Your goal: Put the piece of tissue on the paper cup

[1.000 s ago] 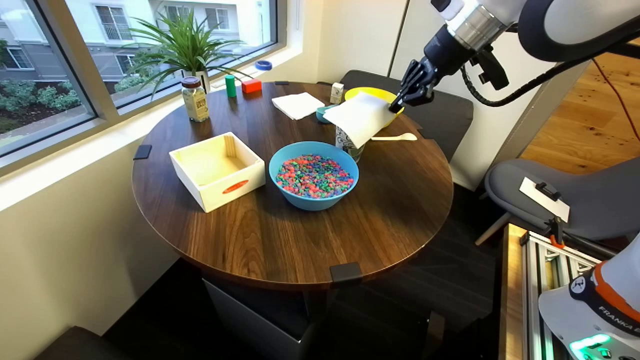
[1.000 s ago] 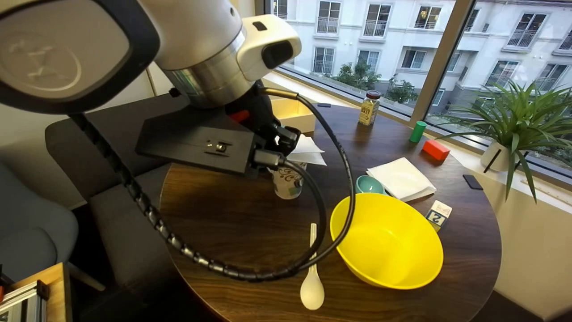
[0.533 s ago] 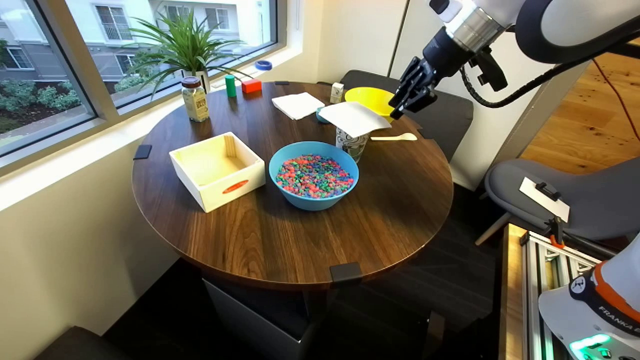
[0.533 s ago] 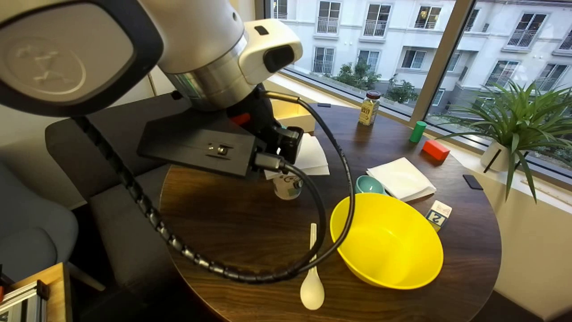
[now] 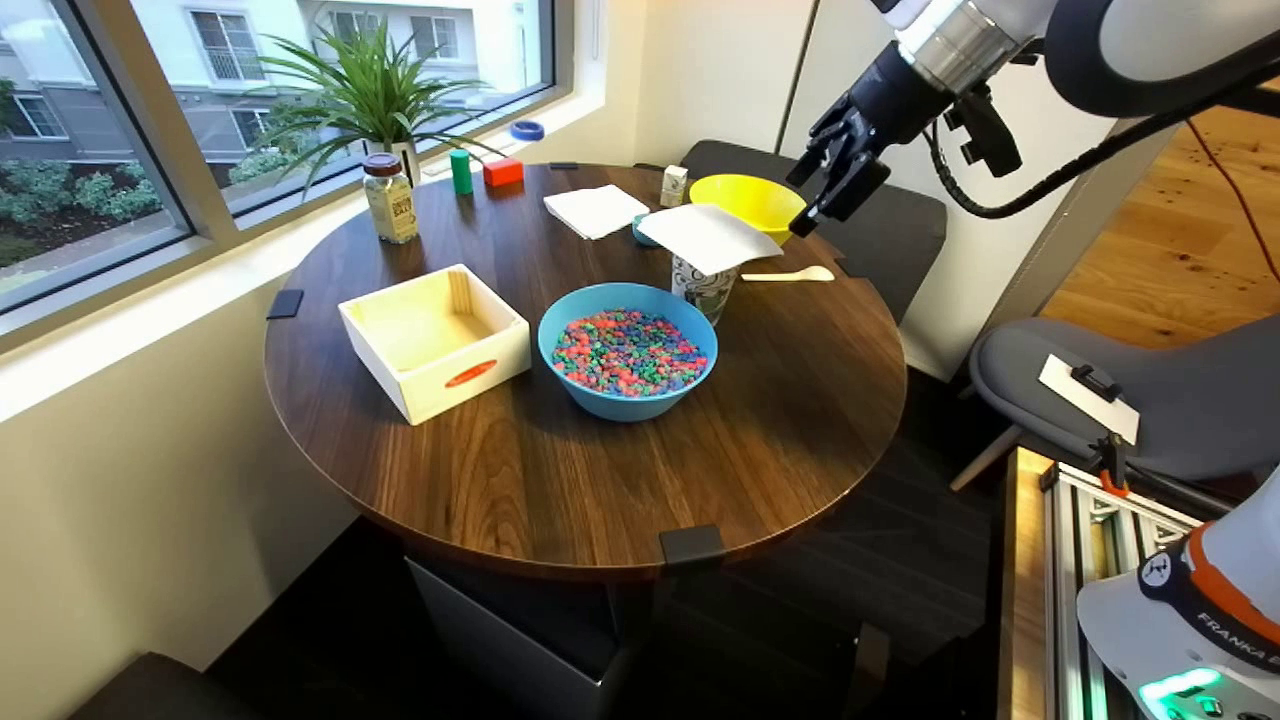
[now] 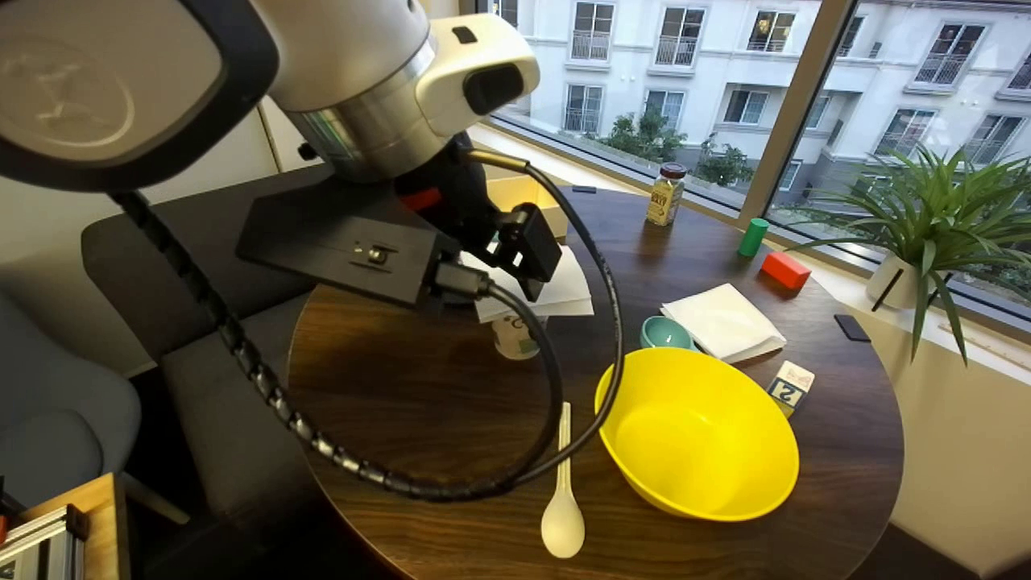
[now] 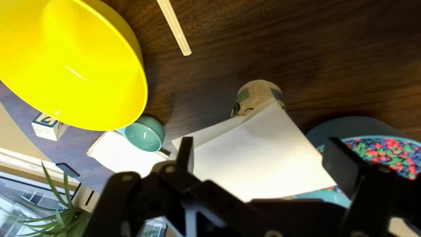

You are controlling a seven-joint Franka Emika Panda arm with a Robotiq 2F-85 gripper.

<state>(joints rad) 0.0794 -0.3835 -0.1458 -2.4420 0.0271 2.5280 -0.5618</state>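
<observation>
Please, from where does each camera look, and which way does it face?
An exterior view: set high, facing down at the table, window at left; the arm enters top right, the base bottom right.
An exterior view: close to the arm, which fills the upper left; faces down over the yellow bowl toward the window.
Wrist view: on the arm, facing down at the tissue on the paper cup; the open gripper shows below.
Both exterior views share the jar and plant.
</observation>
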